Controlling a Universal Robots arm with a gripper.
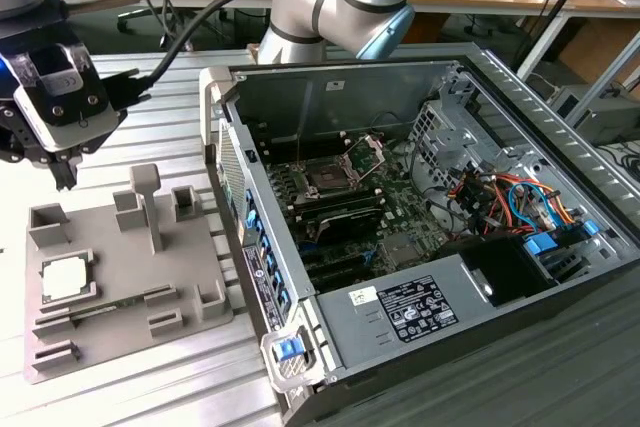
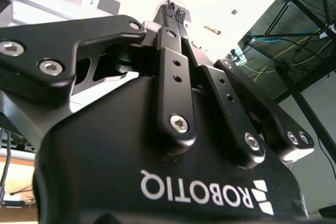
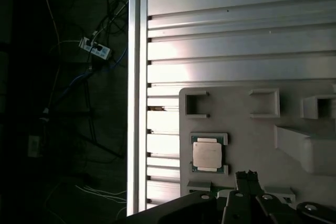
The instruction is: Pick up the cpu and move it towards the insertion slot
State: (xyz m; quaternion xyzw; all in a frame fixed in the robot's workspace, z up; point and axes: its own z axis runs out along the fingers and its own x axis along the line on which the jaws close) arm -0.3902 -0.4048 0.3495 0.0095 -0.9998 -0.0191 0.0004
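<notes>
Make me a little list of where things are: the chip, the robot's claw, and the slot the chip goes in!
chip: lying flat in its pocket on the grey plate, not picked up
gripper: above the plate, near the chip, shut, holding nothing
slot: inside the open computer case, metal flap looks lifted
plate: on the ribbed table, beside the case

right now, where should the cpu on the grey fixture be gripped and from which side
Pinch the cpu by its two free opposite edges, coming straight down from above. It lies flat in a shallow pocket of the grey fixture plate, pale top up. Raised lips hug its other two sides, so probably only the bare edges give the gripper room.
</notes>
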